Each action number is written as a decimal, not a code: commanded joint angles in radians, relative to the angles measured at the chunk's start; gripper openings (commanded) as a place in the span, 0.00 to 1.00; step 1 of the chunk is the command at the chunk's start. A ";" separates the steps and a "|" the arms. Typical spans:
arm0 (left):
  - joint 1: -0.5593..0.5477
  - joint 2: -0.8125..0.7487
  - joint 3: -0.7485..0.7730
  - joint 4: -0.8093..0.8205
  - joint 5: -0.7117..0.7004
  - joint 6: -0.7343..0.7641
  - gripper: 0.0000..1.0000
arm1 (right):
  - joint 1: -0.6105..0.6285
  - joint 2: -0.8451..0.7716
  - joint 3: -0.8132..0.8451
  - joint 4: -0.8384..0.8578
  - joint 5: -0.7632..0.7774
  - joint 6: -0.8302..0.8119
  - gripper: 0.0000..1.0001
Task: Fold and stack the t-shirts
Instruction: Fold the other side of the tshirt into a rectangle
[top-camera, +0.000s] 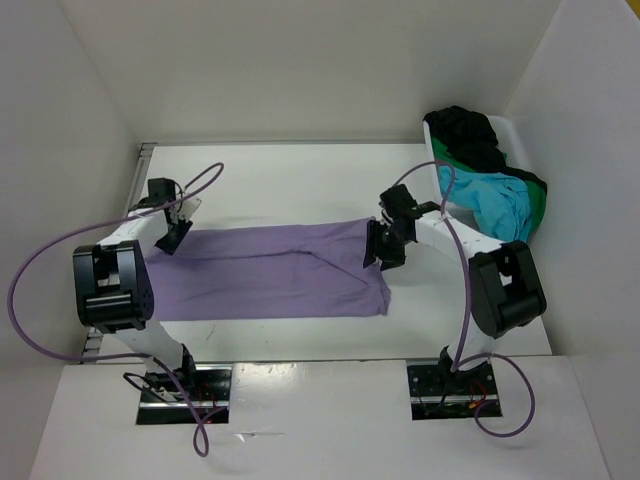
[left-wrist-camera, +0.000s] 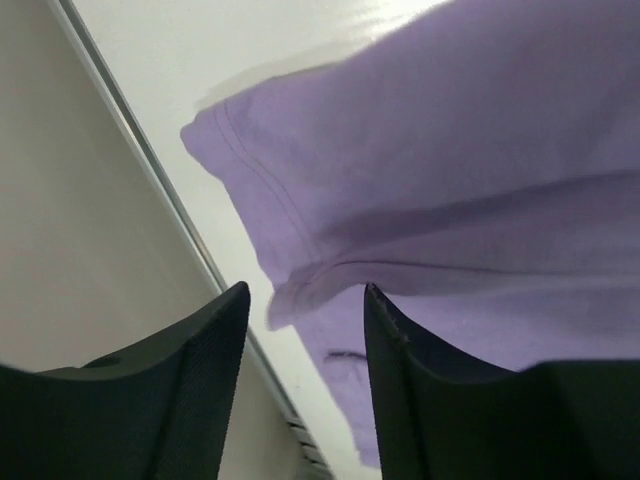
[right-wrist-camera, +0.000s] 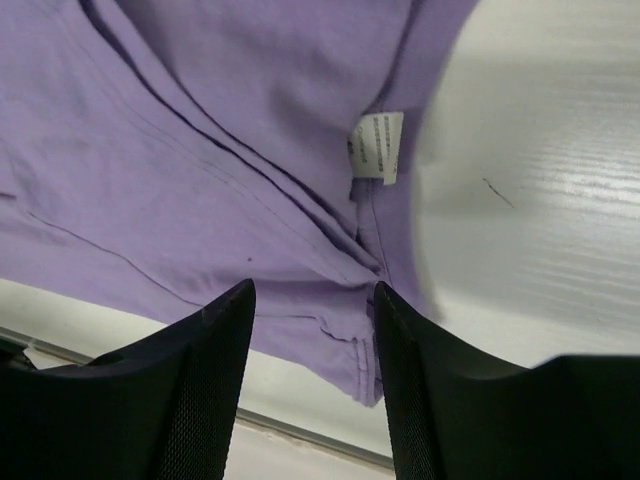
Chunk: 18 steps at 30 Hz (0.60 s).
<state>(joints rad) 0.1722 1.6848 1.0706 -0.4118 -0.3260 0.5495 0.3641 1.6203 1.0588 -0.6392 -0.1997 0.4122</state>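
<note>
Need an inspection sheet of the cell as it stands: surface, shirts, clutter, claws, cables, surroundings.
Surface: white table, bare around the spread shirt.
Job's things: lavender shirt lies as a long band across the table; black shirt, turquoise shirt and green shirt are heaped unfolded in and over the white bin, far right.
Clutter: nothing seen.
Grippers: left claw open over the lavender shirt's left end; right claw open over its right end; neither holds cloth.
Cables: left cable and right cable, purple, loop along their arms.
Surroundings: white walls on three sides.
</note>
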 joint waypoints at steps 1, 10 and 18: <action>0.012 -0.086 -0.011 -0.079 0.021 0.021 0.59 | 0.003 -0.006 0.030 -0.062 -0.004 0.008 0.57; 0.092 -0.172 -0.020 -0.203 0.088 0.136 0.64 | 0.003 -0.099 0.090 -0.024 -0.015 0.017 0.58; 0.039 0.014 0.025 -0.162 0.029 0.046 0.67 | 0.103 0.044 0.259 0.024 0.023 0.007 0.58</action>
<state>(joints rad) 0.2142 1.6226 1.0607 -0.5732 -0.2722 0.6453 0.4160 1.6085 1.2266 -0.6720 -0.1978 0.4259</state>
